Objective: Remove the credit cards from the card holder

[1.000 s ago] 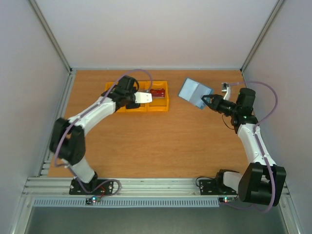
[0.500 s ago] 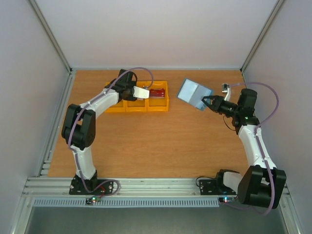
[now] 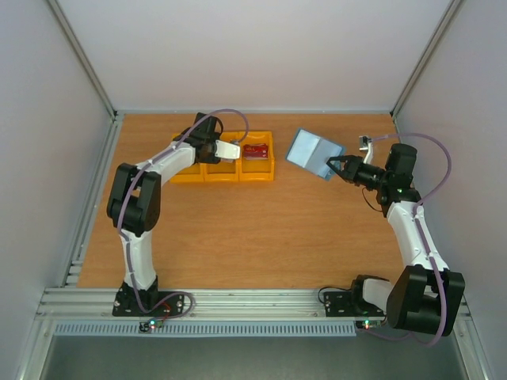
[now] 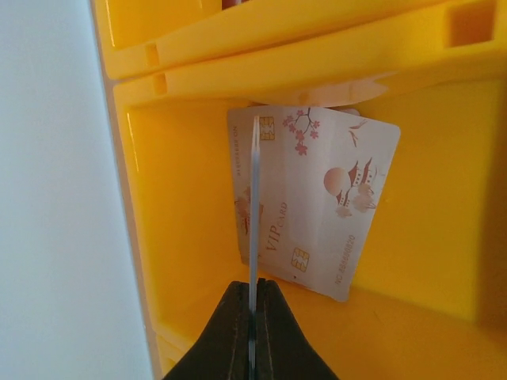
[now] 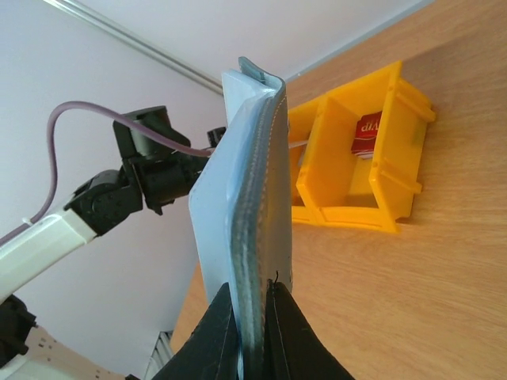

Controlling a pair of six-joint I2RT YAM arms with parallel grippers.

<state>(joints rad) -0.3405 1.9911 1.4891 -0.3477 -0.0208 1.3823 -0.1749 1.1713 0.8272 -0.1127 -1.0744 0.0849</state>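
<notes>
The left claw (image 4: 253, 297) is clamped on a white card (image 3: 229, 149), with the yellow bin (image 4: 182, 237) just ahead; next it should release. The right claw (image 5: 252, 297) pinches the card holder (image 5: 238, 182).

Edge-on card (image 4: 254, 198) abv flat VIP card (image 4: 333, 198); red card (image 3: 255, 150) nr; holder (image 3: 314, 152) part-open.

This is looking like a robotics lab test cell, not a home or a shop. Plain white panels (image 3: 253, 47) are closing in a bare wooden tabletop (image 3: 238, 237) on three sides, with metal struts (image 3: 83, 59) running up the corners. A left arm (image 3: 162, 165) and a right arm (image 3: 412, 229), both white and black, are standing bolted to a slotted aluminium rail (image 3: 253, 301) along the near edge (small lights (image 3: 149, 325) are glowing by the bases). Purple cables (image 3: 222, 111) are looping along the arms, and yellow plastic bins (image 3: 257, 172) are sitting on the wood.
</notes>
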